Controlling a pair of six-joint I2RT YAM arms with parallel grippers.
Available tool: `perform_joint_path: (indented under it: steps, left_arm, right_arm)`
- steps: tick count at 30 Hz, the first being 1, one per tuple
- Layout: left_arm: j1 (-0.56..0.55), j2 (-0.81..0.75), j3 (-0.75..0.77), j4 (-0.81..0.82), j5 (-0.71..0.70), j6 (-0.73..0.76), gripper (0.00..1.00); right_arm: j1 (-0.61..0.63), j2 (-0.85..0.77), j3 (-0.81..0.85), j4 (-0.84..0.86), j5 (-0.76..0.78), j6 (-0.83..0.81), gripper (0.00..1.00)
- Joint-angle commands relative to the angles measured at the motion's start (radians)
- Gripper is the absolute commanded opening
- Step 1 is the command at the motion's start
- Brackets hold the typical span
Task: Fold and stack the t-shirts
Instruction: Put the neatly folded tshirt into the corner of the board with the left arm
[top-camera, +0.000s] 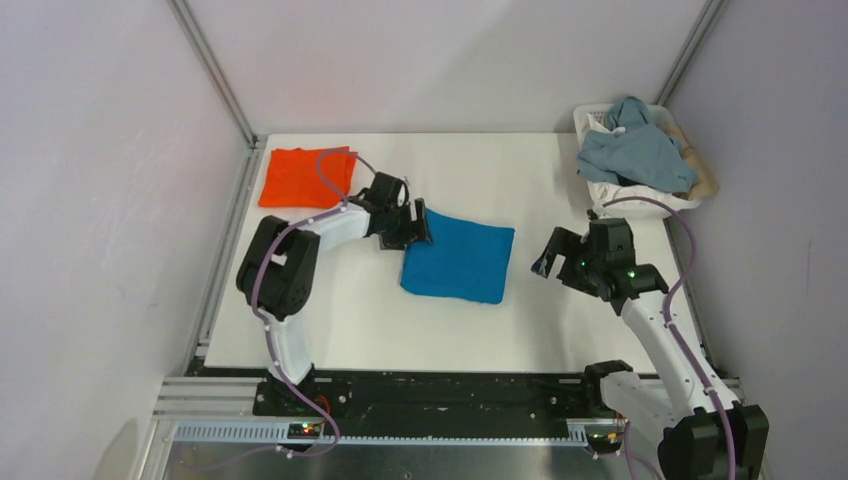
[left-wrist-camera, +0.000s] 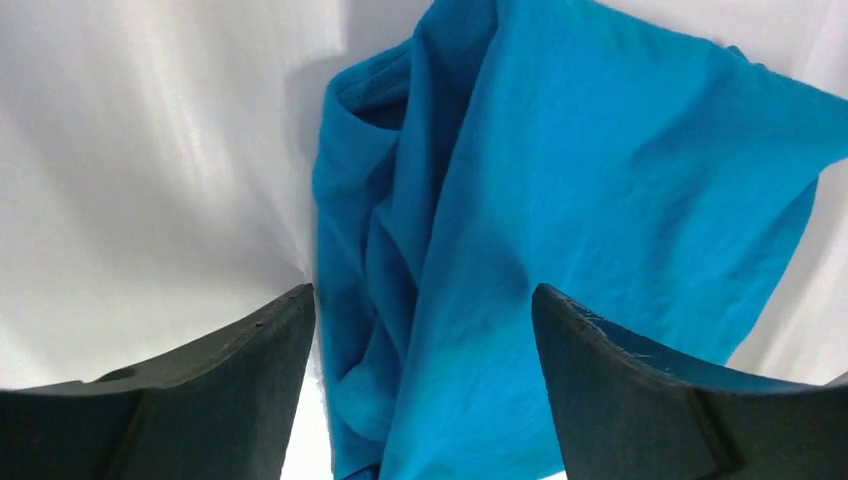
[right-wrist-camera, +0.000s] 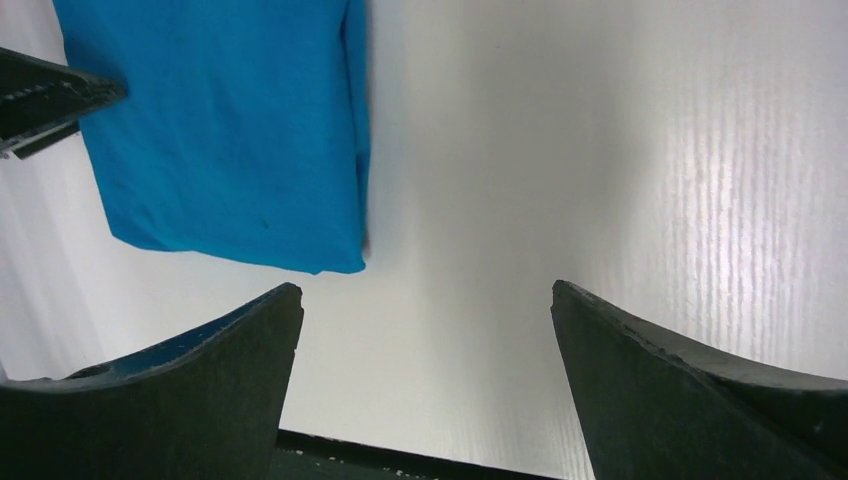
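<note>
The blue t-shirt (top-camera: 460, 260) lies folded in a rough square at the middle of the white table (top-camera: 560, 330). The orange t-shirt (top-camera: 305, 177) lies folded at the back left corner. My left gripper (top-camera: 415, 225) is open at the blue shirt's back left corner. In the left wrist view the bunched blue cloth (left-wrist-camera: 560, 200) lies between the spread fingers (left-wrist-camera: 240, 380), not pinched. My right gripper (top-camera: 548, 262) is open and empty, just right of the blue shirt. The right wrist view shows the shirt's edge (right-wrist-camera: 230, 140) ahead and to the left.
A white basket (top-camera: 640, 150) with grey-blue and tan clothes stands at the back right corner. Metal frame posts and grey walls enclose the table. A black rail (top-camera: 430, 395) runs along the near edge.
</note>
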Motion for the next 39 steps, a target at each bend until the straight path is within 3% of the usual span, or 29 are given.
perform_joint_path:
  steps: [1,2,6,7,9,10,16,22,33,39]
  left_arm:
    - [-0.028,0.07,0.022,-0.005,0.006,0.003,0.76]
    - [-0.031,0.079,0.024,-0.005,0.007,-0.008,0.7]
    - [-0.049,0.123,0.041,-0.005,0.014,-0.037,0.34]
    - [-0.051,0.124,0.04,-0.005,0.015,-0.048,0.19]
    - [-0.055,0.117,0.044,-0.006,0.005,-0.05,0.03]
    - [-0.056,0.112,0.046,-0.007,-0.032,-0.044,0.01]
    - [0.004,0.005,0.089,-0.028,-0.203,0.078,0.0]
    - [0.1,-0.045,0.173,-0.051,-0.36,0.338,0.0]
    - [0.21,0.105,0.502,-0.075,-0.688,0.787,0.0]
    - [0.288,0.188,0.674,-0.074,-0.627,0.834,0.0]
  right_arm:
    - [-0.045,-0.045,-0.009,-0.019,-0.022,-0.036,0.99]
    - [-0.051,-0.054,-0.011,-0.012,-0.03,-0.036,0.99]
    - [-0.077,-0.068,-0.018,0.004,-0.066,-0.039,0.99]
    - [-0.086,-0.069,-0.023,0.008,-0.07,-0.04,0.99]
    - [-0.102,-0.071,-0.04,0.029,-0.081,-0.039,0.99]
    - [-0.115,-0.067,-0.046,0.044,-0.094,-0.038,0.99]
    - [-0.135,-0.044,-0.069,0.064,-0.118,-0.054,0.98]
    - [-0.134,-0.048,-0.072,0.075,-0.131,-0.068,0.98]
    - [-0.134,-0.036,-0.073,0.08,-0.122,-0.072,0.98]
    - [-0.136,-0.03,-0.073,0.082,-0.112,-0.074,0.98]
